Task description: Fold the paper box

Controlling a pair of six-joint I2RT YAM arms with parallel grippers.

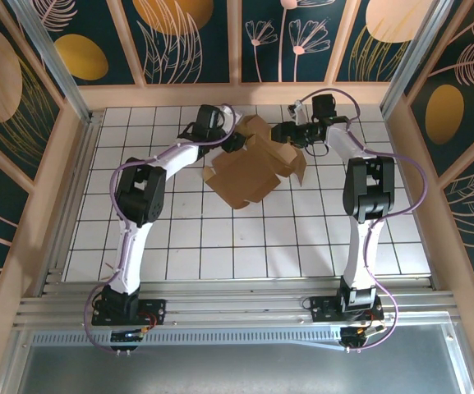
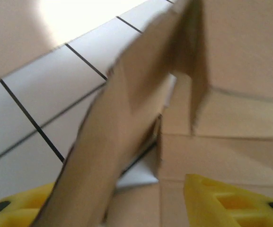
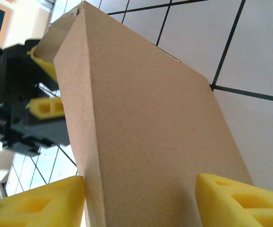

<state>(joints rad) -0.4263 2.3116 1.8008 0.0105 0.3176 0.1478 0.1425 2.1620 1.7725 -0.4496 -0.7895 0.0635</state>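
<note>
The paper box (image 1: 249,172) is a brown cardboard sheet, partly folded, with flaps standing up at the far middle of the tiled table. My left gripper (image 1: 233,141) is at its far left flap. In the left wrist view the left gripper (image 2: 127,208) is open, and a blurred raised flap (image 2: 127,109) runs between its yellow fingers (image 2: 231,203). My right gripper (image 1: 289,134) is at the far right flap. In the right wrist view the right gripper (image 3: 141,203) is partly open around a folded wall of the box (image 3: 145,132), which spans the gap between the fingers.
The white tiled table (image 1: 245,246) is ringed by a low wooden rim (image 1: 237,94) and patterned walls. An aluminium rail (image 1: 237,308) runs along the near edge, where both arm bases are bolted. In the right wrist view the left gripper's black body (image 3: 13,109) sits behind the wall.
</note>
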